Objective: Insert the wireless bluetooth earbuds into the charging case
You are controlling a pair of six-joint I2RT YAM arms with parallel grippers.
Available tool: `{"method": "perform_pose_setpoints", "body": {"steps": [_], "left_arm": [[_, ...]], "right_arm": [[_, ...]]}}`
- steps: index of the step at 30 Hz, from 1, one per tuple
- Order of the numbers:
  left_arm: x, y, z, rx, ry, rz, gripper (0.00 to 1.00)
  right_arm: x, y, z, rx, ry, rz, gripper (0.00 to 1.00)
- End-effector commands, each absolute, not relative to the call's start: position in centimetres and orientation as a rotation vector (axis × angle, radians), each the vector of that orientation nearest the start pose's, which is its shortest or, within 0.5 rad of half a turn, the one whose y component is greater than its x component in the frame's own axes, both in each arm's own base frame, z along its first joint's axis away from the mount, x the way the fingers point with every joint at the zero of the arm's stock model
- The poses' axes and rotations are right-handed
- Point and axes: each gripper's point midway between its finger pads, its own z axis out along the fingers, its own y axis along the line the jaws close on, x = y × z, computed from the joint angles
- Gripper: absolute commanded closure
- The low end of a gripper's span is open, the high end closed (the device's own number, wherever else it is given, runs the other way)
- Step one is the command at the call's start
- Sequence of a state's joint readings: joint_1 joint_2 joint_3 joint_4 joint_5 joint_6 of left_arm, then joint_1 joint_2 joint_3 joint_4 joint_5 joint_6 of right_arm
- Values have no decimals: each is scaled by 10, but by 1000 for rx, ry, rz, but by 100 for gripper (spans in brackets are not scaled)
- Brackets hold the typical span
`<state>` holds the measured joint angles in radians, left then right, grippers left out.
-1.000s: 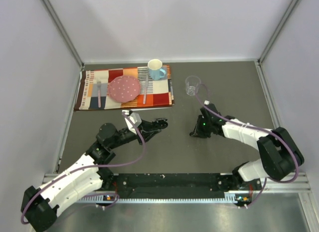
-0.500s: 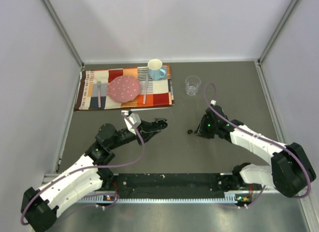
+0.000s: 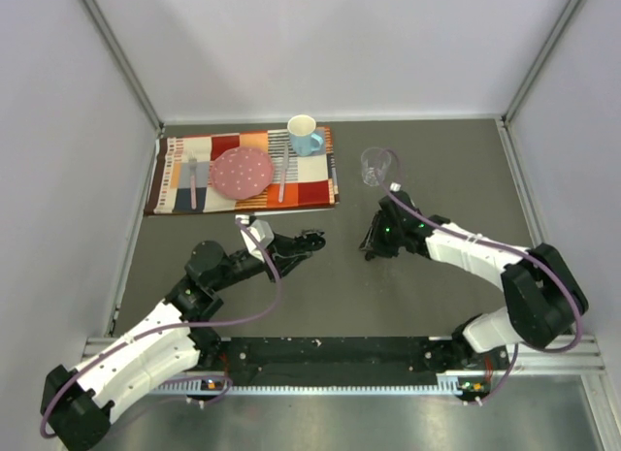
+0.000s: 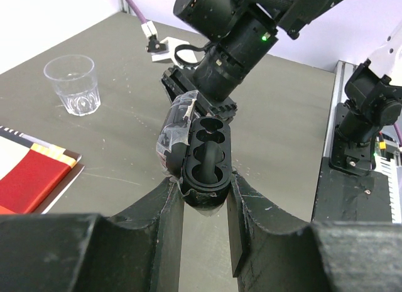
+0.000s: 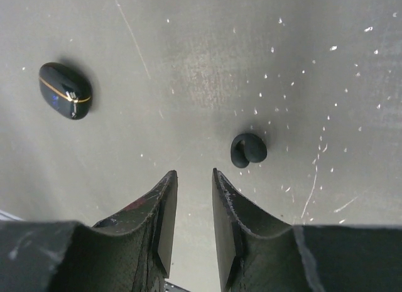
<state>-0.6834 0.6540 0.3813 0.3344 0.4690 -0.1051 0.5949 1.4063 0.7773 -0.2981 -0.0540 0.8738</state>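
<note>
The left claw [image 4: 204, 194] is gripping the charging case [image 4: 204, 157] by its lower end. Its two fingers [image 4: 164, 229] are pressing on either side of the case in the lower middle of the left wrist view. The case is lying open, its lid folded back toward the left with what looks like clear tape on it. Two dark wells are facing the camera; whether anything is sitting in them cannot be told. In the top view this claw [image 3: 309, 241] is holding the case just left of the frame's centre, above the table [image 3: 456, 170].

The right claw [image 3: 372, 245] is pointing down at the table just right of centre, near the left one. In the right wrist view its jaws are standing slightly apart and gripping nothing, with bare table showing through the gap. One earbud [image 5: 247, 149], small, black and glossy, is lying on the table just right of centre, a little beyond the right-hand fingertip and apart from it. A larger black oval piece [image 5: 65, 90] with a gold line is lying in the upper left, well apart from the earbud.

A glass [image 3: 375, 166] is standing in the upper middle of the top view. To its left a placemat [image 3: 310, 189] is carrying a plate [image 3: 243, 172] and a mug [image 3: 304, 135].
</note>
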Motion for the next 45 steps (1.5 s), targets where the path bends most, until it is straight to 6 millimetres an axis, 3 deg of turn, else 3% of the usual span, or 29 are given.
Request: {"method": "perform_pose_setpoints", "body": {"steps": [1, 14, 24, 27, 34, 38, 42, 45], "left_arm": [[176, -246, 248, 799, 1332, -954, 100], [176, -245, 248, 796, 1335, -945, 100], [178, -244, 246, 792, 1341, -936, 100], [178, -244, 244, 793, 1344, -935, 100], [177, -245, 242, 800, 1348, -940, 100], [177, -245, 242, 800, 1346, -940, 100], [176, -244, 241, 799, 1347, -939, 100], [176, -244, 242, 799, 1342, -936, 100]], "right_arm": [[274, 235, 69, 368, 2560, 649, 71], [268, 230, 41, 384, 2617, 588, 75], [246, 208, 27, 380, 2656, 526, 75], [242, 197, 30, 388, 2631, 501, 75], [238, 183, 72, 347, 2494, 553, 75], [238, 175, 85, 390, 2455, 557, 74], [235, 174, 79, 456, 2473, 564, 73], [229, 168, 63, 529, 2510, 543, 73]]}}
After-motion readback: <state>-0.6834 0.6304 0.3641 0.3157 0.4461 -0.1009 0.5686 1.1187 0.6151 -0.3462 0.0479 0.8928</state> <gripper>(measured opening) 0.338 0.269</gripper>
